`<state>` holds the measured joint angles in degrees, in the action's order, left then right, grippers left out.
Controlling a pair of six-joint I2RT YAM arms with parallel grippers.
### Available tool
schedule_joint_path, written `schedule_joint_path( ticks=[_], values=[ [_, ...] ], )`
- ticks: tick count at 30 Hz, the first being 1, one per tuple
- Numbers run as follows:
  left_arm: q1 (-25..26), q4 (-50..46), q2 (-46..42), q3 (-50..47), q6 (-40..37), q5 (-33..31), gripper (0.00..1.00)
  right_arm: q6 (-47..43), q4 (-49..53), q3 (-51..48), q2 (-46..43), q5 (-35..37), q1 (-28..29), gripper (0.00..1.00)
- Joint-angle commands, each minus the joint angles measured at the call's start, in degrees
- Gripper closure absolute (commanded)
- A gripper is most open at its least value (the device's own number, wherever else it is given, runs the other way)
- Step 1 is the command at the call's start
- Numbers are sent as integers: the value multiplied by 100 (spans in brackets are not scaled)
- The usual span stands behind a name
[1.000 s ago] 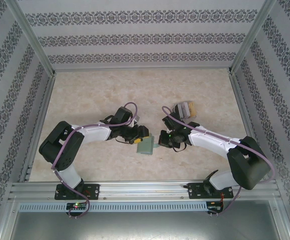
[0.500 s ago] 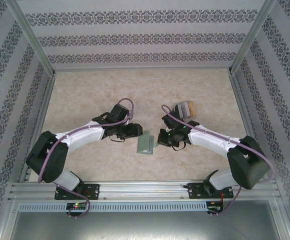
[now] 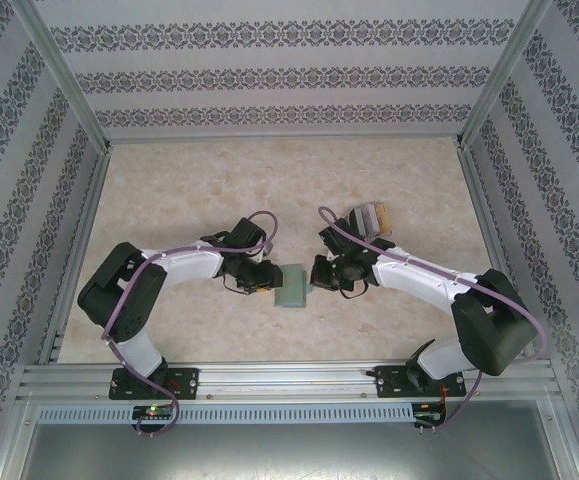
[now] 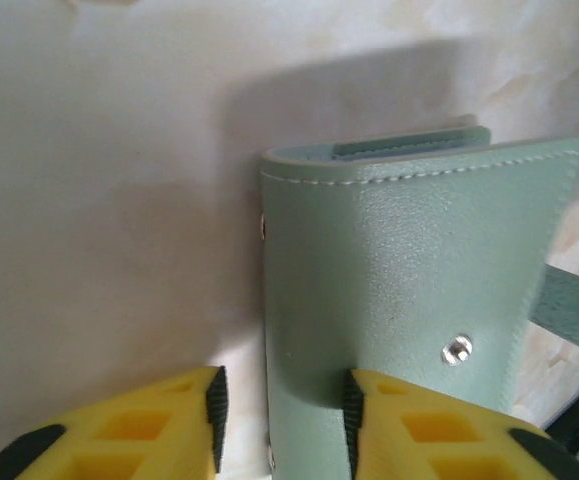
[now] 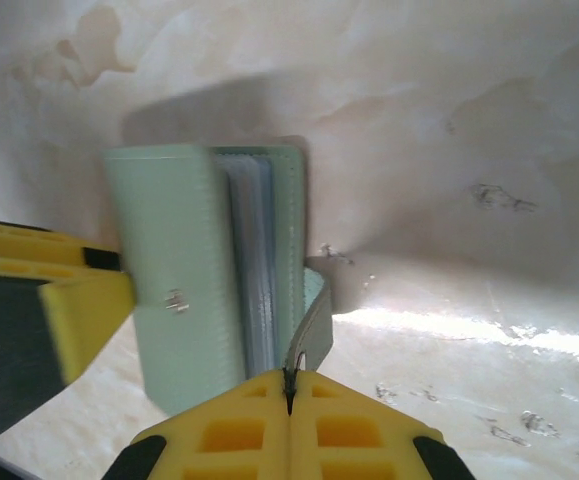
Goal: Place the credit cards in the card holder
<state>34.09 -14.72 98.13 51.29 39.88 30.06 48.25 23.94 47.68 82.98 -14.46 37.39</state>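
The sage-green card holder point(image 3: 293, 285) lies folded between my two grippers. In the left wrist view its face point(image 4: 409, 260) carries a metal snap point(image 4: 456, 348). My left gripper point(image 4: 282, 400) is open astride its near edge, one pad on the face and the other off the edge. That gripper point(image 3: 267, 281) sits at the holder's left side. My right gripper point(image 5: 289, 385) is shut on the holder's strap point(image 5: 314, 335). Grey-blue layers point(image 5: 259, 270) show between the covers. The credit cards are hidden; I cannot tell whether those layers are cards or pockets.
A clear plastic box with a tan end point(image 3: 368, 217) stands just behind my right arm. The pale marbled table point(image 3: 189, 190) is fenced by aluminium rails point(image 3: 79, 240) and patterned walls on three sides.
My left gripper has come down and slightly left to the holder's left edge, and its jaws have narrowed. The right gripper stayed shut on the strap.
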Motion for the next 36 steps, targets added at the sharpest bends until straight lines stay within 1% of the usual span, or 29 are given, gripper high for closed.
schedule_joint_path(
  ticks=[1,9,19,31,36],
  values=[
    [141,79,185,161,-24,65,65,-33,51,197,68,-100,88,100],
    [186,173,291,156,106,-60,66,-53,-76,403,370,-378,215,100],
    [186,415,321,86,278,17,69,-18,-215,679,953,-512,353,100],
    [186,501,303,59,328,42,70,70,-239,837,1277,-373,378,100],
    [186,489,321,54,314,37,70,132,-314,800,1248,-247,377,100]
  ],
)
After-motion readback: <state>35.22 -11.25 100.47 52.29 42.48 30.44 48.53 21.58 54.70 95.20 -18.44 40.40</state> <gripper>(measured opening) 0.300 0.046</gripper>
